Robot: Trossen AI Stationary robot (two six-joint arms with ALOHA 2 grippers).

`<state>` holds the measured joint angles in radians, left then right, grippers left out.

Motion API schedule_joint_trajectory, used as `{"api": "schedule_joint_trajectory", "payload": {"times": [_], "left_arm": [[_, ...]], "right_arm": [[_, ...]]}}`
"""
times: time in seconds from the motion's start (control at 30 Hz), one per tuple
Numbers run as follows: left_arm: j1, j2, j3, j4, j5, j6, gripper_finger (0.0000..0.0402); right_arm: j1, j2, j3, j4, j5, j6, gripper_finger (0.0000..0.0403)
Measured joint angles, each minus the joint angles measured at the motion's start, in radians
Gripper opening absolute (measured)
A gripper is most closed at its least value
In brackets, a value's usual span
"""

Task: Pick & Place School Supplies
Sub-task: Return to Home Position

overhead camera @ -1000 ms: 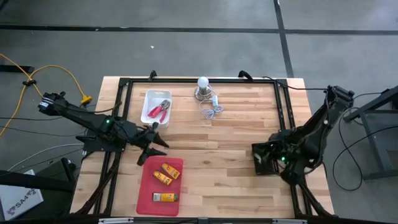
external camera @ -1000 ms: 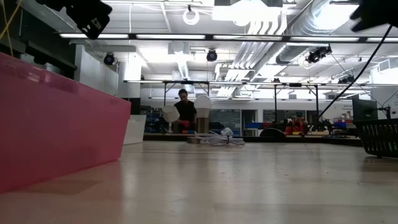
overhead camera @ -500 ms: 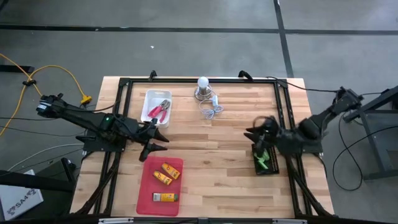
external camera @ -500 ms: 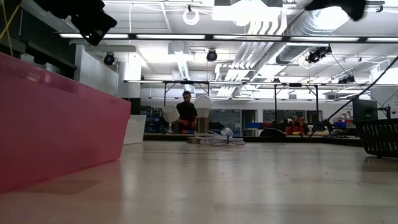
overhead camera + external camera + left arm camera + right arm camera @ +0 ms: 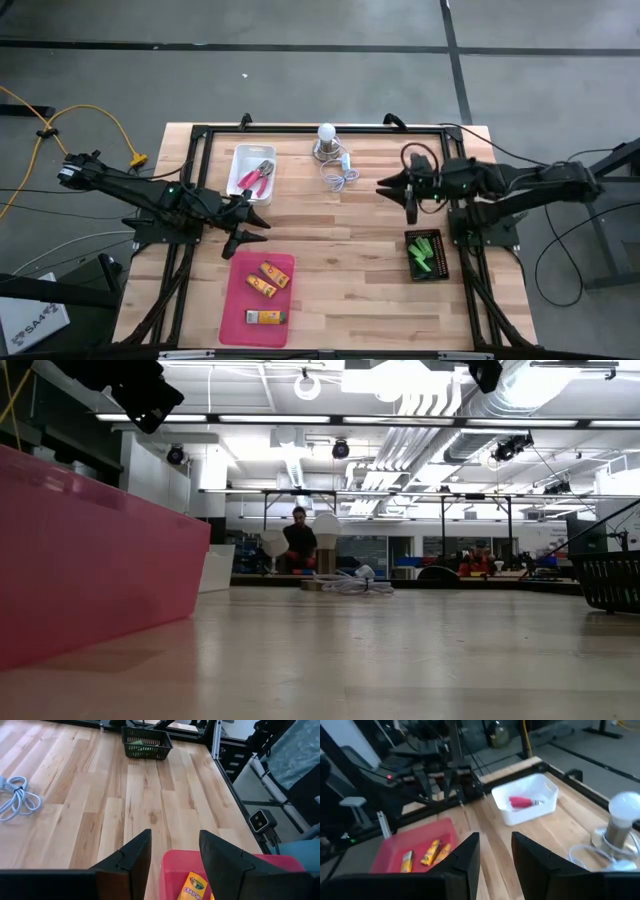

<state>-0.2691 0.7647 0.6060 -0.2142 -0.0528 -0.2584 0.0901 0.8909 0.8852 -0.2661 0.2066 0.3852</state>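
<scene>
green erasers (image 5: 422, 253) in black bin (image 5: 443, 262), crayon boxes (image 5: 268, 281) in red tray (image 5: 240, 315)

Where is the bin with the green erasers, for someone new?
On the wooden table, look at the right half, near its edge. The small black mesh basket sits there alone. Unlike the red tray and white tray, it holds green sticks.

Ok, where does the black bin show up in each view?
High view: black bin, right of centre.
Low view: bin at the far right edge.
Left wrist view: bin across the table, by its far edge.
Right wrist view: not in it.
Shared landmark: the red tray, seen in all four views.
</scene>
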Motion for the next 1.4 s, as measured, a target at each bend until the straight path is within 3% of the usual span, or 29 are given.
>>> {"api": "schedule_joint_trajectory", "payload": {"times": [0.2, 0.53, 0.97, 1.17, 1.4], "left_arm": [[0.000, 0.000, 0.000, -0.021, 0.003, -0.001, 0.0161], [0.000, 0.000, 0.000, -0.027, 0.004, -0.009, 0.0161], [0.000, 0.001, 0.000, -0.025, 0.002, -0.011, 0.0161], [0.000, 0.001, 0.000, -0.025, 0.000, -0.011, 0.0161], [0.000, 0.001, 0.000, -0.025, 0.000, -0.011, 0.0161]], "right_arm": [[-0.127, -0.061, -0.021, 0.026, -0.124, -0.061, 0.0100], [-0.271, -0.368, -0.376, 0.175, -0.165, -0.026, 0.0100], [-0.307, -0.692, -0.678, 0.367, -0.184, -0.018, 0.0100], [-0.307, -0.760, -0.794, 0.542, -0.185, -0.016, 0.0100], [-0.307, -0.798, -0.837, 0.578, -0.209, -0.003, 0.0100]]}}
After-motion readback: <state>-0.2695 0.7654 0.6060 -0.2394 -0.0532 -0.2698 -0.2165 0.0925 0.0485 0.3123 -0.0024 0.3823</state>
